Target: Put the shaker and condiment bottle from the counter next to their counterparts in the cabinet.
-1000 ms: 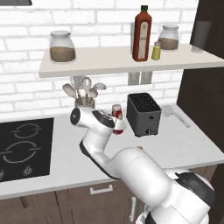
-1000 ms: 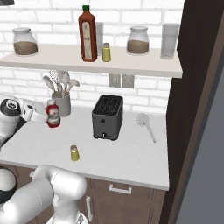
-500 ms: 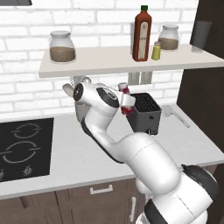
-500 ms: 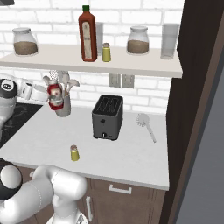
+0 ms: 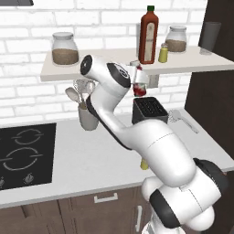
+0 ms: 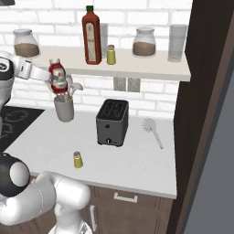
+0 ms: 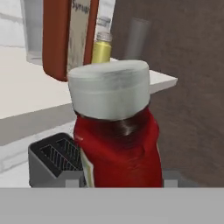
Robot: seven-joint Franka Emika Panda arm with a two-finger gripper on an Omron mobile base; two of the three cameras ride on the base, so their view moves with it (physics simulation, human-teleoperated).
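the gripper (image 5: 137,78) is closed on the condiment bottle (image 5: 139,85), carried in the air above the counter (image 6: 137,160), over the toaster (image 6: 112,121) in the left base view. the bottle's white cap sits a little above the front edge of the cabinet (image 6: 151,69). its long axis is close to upright, with a slight lean.

deciding relation: the tall sauce bottle (image 6: 91,35) stands on the cabinet board, higher than the held bottle and further back toward the brick wall. in the hand view it rises above and left of the white cap, with the shelf shaker (image 7: 101,49) just beside it. judged from this, the bottle must go up past the board's edge, then in toward the wall, to stand beside that tall bottle.

the other shaker (image 6: 78,159) stands upright on the counter, in front of the toaster and well apart from the gripper.

writing: the tall bottle's pale label reads "syrup" in the hand view. the held bottle's label is too small to read.
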